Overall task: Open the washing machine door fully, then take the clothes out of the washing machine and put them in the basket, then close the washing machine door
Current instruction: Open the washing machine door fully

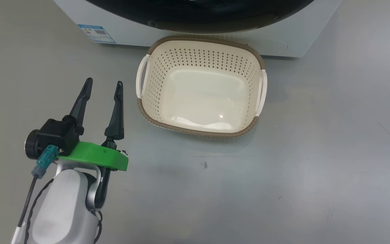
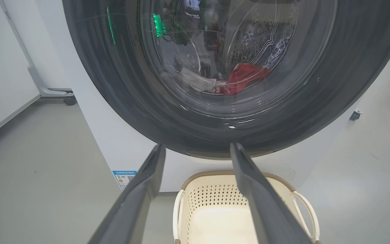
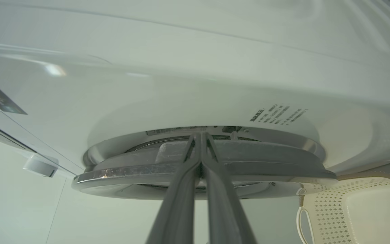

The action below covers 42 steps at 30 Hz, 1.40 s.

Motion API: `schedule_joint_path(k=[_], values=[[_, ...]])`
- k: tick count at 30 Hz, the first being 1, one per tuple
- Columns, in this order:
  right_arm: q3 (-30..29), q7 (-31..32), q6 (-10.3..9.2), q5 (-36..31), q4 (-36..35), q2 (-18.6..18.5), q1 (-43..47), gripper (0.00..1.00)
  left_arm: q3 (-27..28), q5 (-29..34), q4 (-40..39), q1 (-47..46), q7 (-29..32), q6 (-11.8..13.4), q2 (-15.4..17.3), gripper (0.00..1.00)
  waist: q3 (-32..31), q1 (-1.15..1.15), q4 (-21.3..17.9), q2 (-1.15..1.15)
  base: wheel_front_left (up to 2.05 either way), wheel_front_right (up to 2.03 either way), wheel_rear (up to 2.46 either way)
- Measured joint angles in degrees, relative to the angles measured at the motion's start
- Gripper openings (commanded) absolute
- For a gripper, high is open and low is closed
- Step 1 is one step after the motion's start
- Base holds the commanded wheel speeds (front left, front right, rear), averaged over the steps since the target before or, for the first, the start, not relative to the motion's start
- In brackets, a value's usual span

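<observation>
The white washing machine (image 1: 130,30) stands at the top of the head view, with its glossy black door (image 1: 198,20) across the front. Through the door (image 2: 113,84) glass I see red clothes (image 2: 245,76) and some white fabric (image 2: 195,81) lying in the steel drum. The cream basket (image 1: 195,57) sits on the floor just in front of the machine, with nothing in it. My left gripper (image 1: 104,81) hovers open, left of the basket, holding nothing. My right gripper (image 3: 200,135) is shut, its tips poked in at the door's edge (image 3: 266,169), between door and machine front (image 3: 181,67).
Grey floor (image 1: 283,169) spreads around the basket. A blue sticker (image 1: 96,33) marks the machine's lower left corner. A white frame on a caster (image 2: 69,100) stands by the wall left of the machine. Another small caster (image 2: 355,114) sits to its right.
</observation>
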Motion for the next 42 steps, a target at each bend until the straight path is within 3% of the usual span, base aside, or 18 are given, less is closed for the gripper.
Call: schedule_joint_path(k=[6,17,42], values=[[2.69,2.34,-1.07,-0.91,0.64,-0.37,-3.64,0.00,-1.00,-1.68,-0.27,-0.25,0.00,0.04,-0.08,1.00,1.54,0.00,1.73,0.00,0.00,0.00,0.00],[4.80,3.97,-1.08,-1.54,3.00,0.37,-7.97,0.00,-2.04,-2.75,-0.25,-0.58,0.00,0.58,-0.14,1.00,3.35,0.00,3.51,0.00,0.00,0.00,0.00],[5.45,8.98,-1.55,-0.55,7.72,-0.89,-11.76,0.00,-3.30,-3.23,-0.47,-1.20,0.00,1.78,-0.22,1.00,4.57,-0.01,4.54,0.00,0.00,0.00,0.00]])
